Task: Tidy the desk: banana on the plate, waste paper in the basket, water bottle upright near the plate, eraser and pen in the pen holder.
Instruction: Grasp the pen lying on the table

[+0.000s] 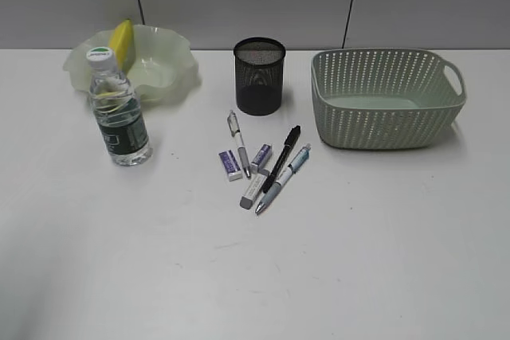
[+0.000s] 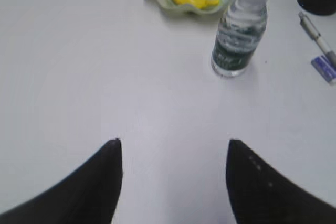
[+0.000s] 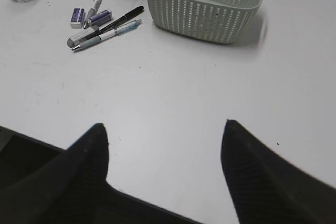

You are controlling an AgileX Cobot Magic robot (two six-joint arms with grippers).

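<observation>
1. The banana (image 1: 121, 39) lies in the plate (image 1: 171, 69), upper left; the bottle (image 1: 118, 111) stands upright just in front, so those look settled.
2. Pens (image 1: 280, 160) and erasers (image 1: 229, 165) lie bunched mid-frame, just below the holder (image 1: 259, 76), not yet inside.
3. The basket (image 1: 386, 99) sits right; no paper shows.
4. Left claw (image 2: 173, 153) and right claw (image 3: 164, 132) hang apart, empty, above bare table (image 1: 358, 260) with room.
</observation>
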